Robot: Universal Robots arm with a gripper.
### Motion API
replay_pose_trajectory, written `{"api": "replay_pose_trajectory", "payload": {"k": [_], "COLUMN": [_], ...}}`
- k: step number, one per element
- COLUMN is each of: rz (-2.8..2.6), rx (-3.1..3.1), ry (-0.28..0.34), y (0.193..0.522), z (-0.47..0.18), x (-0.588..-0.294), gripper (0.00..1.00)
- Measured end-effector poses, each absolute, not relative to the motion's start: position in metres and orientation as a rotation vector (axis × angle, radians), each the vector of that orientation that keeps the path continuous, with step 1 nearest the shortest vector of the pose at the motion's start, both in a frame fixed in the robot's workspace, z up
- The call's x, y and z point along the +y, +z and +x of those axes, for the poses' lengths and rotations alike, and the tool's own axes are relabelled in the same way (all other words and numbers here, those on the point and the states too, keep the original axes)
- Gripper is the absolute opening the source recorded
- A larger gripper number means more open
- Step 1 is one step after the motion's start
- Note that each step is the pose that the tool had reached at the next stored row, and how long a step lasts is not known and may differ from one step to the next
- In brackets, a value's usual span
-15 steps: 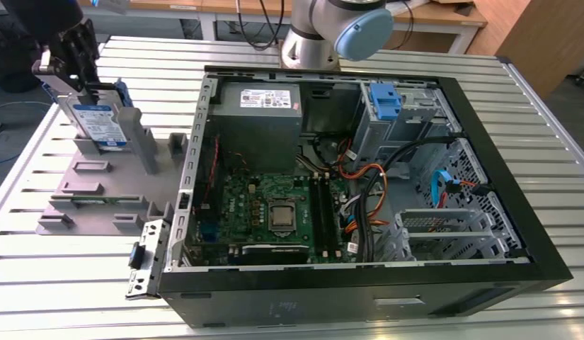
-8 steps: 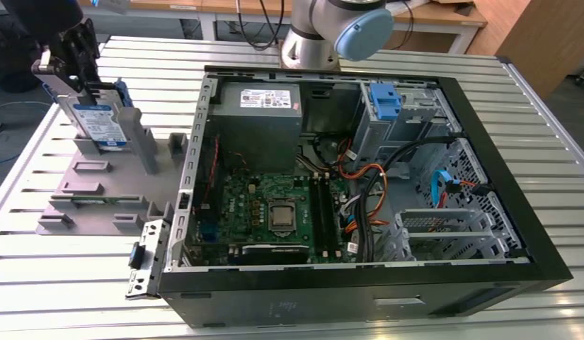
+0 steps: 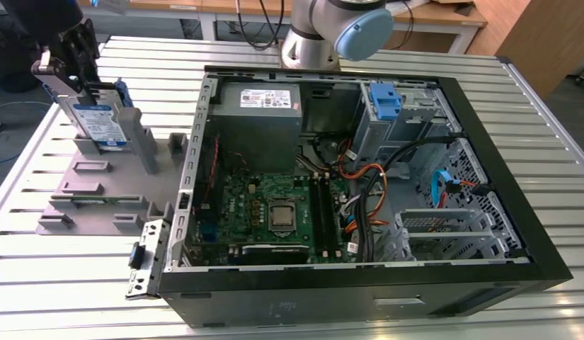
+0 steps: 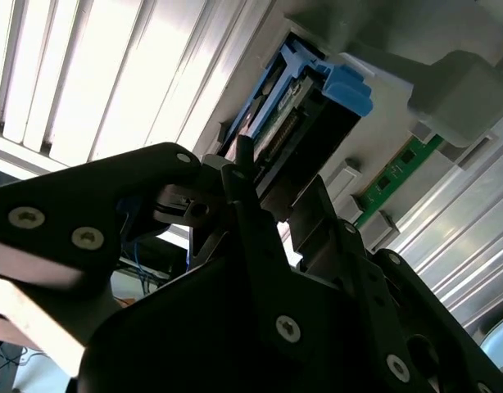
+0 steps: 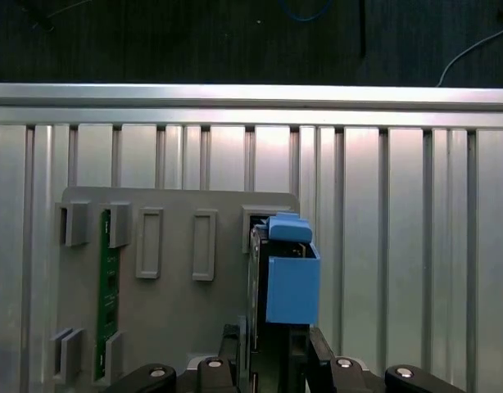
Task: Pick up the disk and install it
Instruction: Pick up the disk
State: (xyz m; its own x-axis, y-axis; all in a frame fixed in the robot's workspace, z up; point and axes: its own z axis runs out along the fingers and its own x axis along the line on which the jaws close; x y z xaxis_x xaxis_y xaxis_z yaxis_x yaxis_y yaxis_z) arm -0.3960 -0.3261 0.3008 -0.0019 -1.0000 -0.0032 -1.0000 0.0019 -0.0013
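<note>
The gripper (image 3: 82, 91) clenches the upright disk (image 3: 95, 126); pulled crooked, it may jam in the grey holder (image 3: 95, 193).

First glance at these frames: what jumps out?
The open computer case sits at the exterior view's centre and right, motherboard and cables exposed. At that view's left the disk stands upright on a grey fixture, with the gripper at its top edge.
</note>
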Motion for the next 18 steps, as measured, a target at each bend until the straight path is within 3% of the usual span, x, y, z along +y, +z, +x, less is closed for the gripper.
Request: {"api": "replay_pose_trajectory", "payload": {"k": [18], "rz": [-2.216], "rx": [2.22], "ry": [0.004], "y": [0.3016], "z": [-0.3968], "x": [-0.3256], "gripper": [0.44]}}
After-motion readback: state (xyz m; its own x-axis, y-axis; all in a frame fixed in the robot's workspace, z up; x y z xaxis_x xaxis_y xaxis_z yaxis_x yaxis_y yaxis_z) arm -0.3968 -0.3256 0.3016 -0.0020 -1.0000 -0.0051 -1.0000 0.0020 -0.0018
